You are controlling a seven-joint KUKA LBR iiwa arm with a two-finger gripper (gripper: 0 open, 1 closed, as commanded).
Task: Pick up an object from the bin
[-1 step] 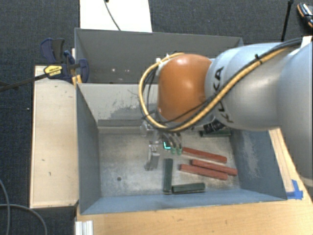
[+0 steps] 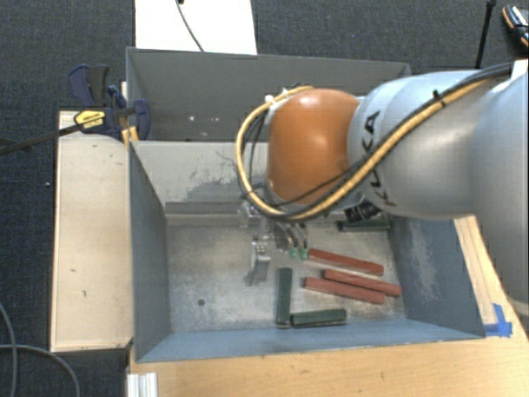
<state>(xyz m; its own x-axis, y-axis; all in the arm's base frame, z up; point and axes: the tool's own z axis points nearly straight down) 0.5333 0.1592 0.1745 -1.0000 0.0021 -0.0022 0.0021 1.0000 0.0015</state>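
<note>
My gripper hangs under the orange cover, low over the middle of the bin floor. Just to its right and below stands a dark green bar, lying lengthwise toward the front wall. A second dark bar lies crosswise along the front wall, meeting the first at a corner. Right of the gripper lie three red-brown sticks: one slanted near the gripper, and two side by side below it. A small green bit shows at the near end of the upper stick. I see nothing held in the gripper.
The arm and its orange cover hide the back right part of the bin. Bare grey floor lies to the left of the gripper, bounded by the sloping left wall and the front wall.
</note>
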